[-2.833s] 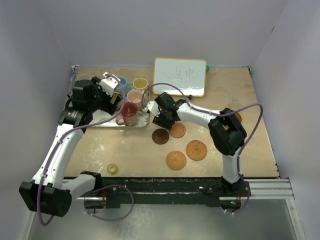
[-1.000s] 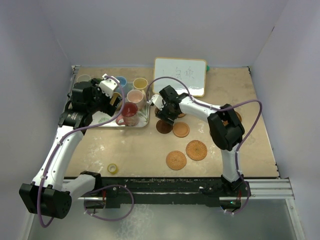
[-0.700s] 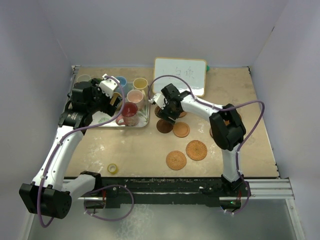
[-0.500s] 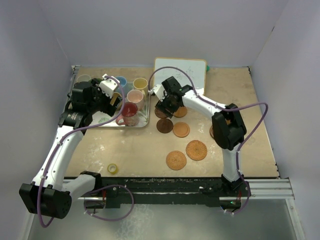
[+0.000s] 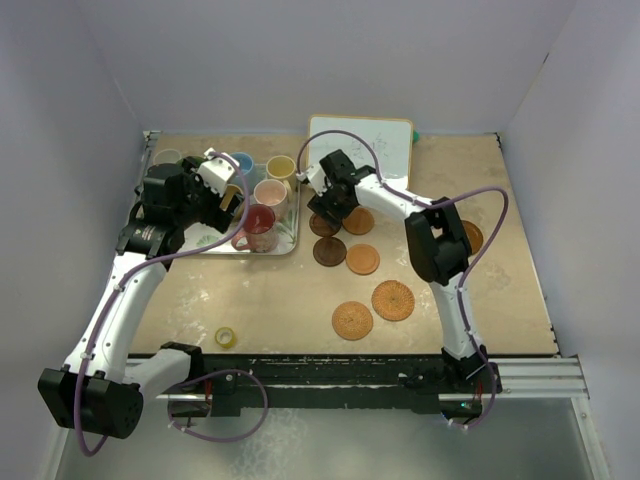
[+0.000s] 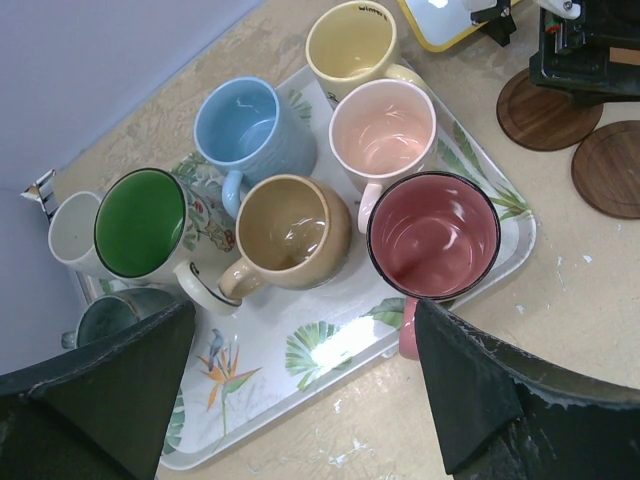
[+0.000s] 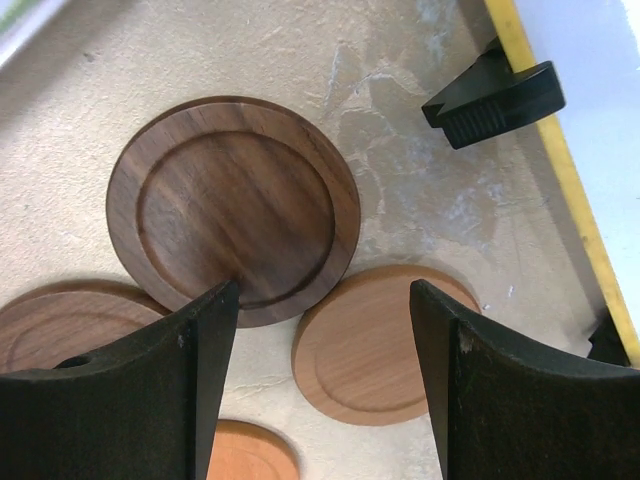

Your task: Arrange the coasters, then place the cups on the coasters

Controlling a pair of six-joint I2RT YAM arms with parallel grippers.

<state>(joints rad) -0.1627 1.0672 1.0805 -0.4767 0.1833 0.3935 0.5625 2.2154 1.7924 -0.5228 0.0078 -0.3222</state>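
The right gripper [image 7: 318,300] stands open and empty, directly above the dark wooden coaster [image 7: 235,210]. The left gripper [image 6: 305,330], wide open and also empty, hangs over the cups [image 6: 295,230] in the tray [image 6: 260,400].

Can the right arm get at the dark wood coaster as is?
Probably yes. The right gripper hangs open above the dark coaster, nothing over it. It lies flat, its rim seemingly overlapping the lighter coaster and a brown coaster, so pinching an edge may be fiddly.
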